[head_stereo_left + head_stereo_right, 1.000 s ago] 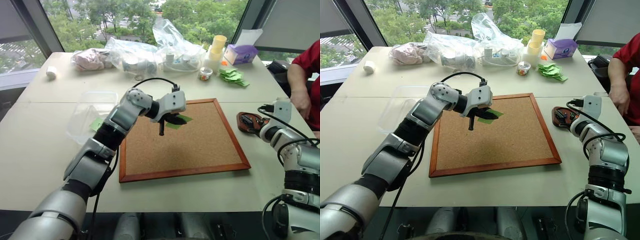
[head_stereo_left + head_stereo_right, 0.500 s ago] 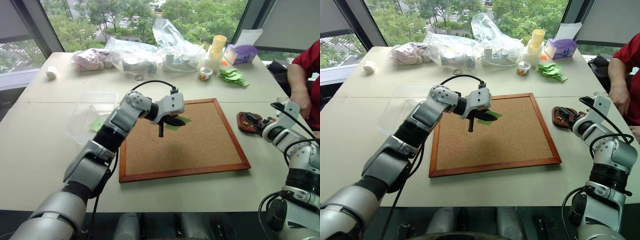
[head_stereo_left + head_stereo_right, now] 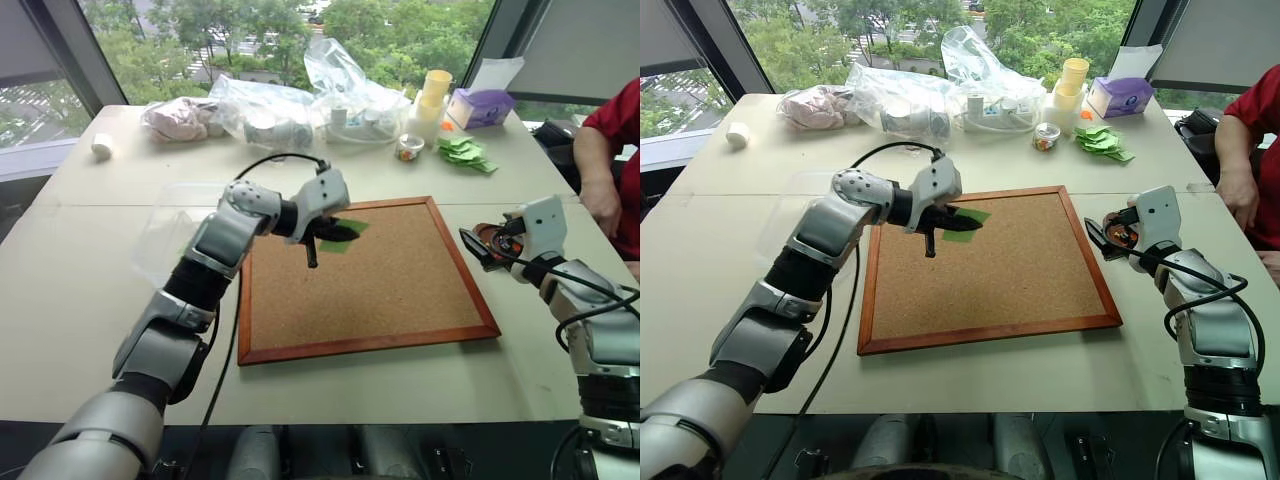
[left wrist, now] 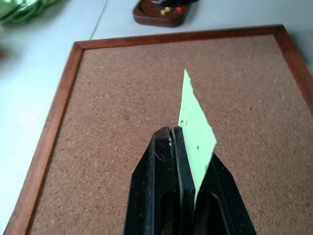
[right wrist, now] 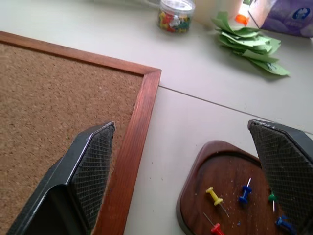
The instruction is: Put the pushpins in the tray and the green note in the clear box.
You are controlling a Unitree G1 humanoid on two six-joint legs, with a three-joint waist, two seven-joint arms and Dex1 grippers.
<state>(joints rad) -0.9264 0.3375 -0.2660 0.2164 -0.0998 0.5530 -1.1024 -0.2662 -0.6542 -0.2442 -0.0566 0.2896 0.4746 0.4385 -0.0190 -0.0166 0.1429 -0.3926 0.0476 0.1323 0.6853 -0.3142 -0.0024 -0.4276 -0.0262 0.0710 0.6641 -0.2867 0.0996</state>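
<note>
left gripper [image 3: 335, 232] moved toward the robot's left and up a bit over the corkboard [image 3: 400, 290], rolled too, carrying the green note [image 3: 341, 233] with it, now nearer the board's left frame. right gripper [image 3: 490, 245] lifted and swung in toward the board, wrist rolled, now above the tray [image 5: 230, 191]; it looks clear of the tray, hard to be sure.

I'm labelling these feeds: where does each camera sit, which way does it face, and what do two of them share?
Head stereo pair: looks forward and down over the wood-framed corkboard; both arms show.
Left wrist: looks along the shut left pincer, which pinches the light-green square note above the cork.
Right wrist: looks between the open right pincer fingers at the reddish-brown wooden tray holding coloured pushpins.
Both wrist views share the corkboard and tray.
</note>
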